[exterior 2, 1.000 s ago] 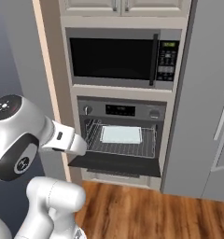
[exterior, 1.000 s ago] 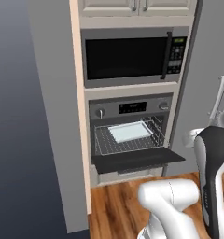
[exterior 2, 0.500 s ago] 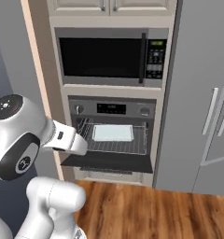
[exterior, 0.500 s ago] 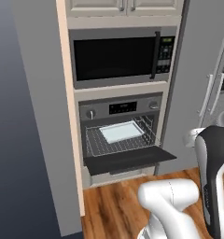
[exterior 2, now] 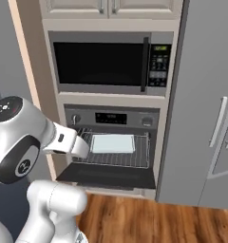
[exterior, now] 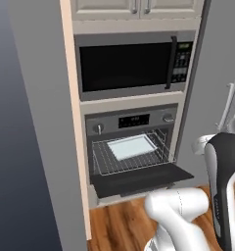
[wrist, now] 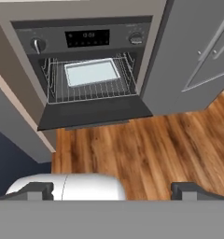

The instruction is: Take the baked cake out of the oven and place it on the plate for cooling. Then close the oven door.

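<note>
The oven (exterior: 131,120) (exterior 2: 111,117) (wrist: 86,37) is built into a tall cabinet, below a microwave. Its oven door (exterior: 141,179) (exterior 2: 106,175) (wrist: 93,112) hangs open and flat. On the wire rack inside lies the cake (exterior: 132,146) (exterior 2: 112,143) (wrist: 92,72), a pale rectangular slab in a light pan. My gripper (wrist: 113,191) is open and holds nothing. It hangs well back from the oven, above the floor, and points at the open door. The plate is out of view.
A black-windowed microwave (exterior: 129,66) (exterior 2: 104,61) sits above the oven. Tall grey fridge doors with bar handles (exterior 2: 206,118) (wrist: 198,51) stand right of it. A grey side panel (exterior: 36,122) bounds the left. Wooden floor (wrist: 146,149) lies in front.
The whole picture has shifted and the oven looks slightly larger, so the base has driven. The cake, the rack and the door have not moved. My gripper stays open.
</note>
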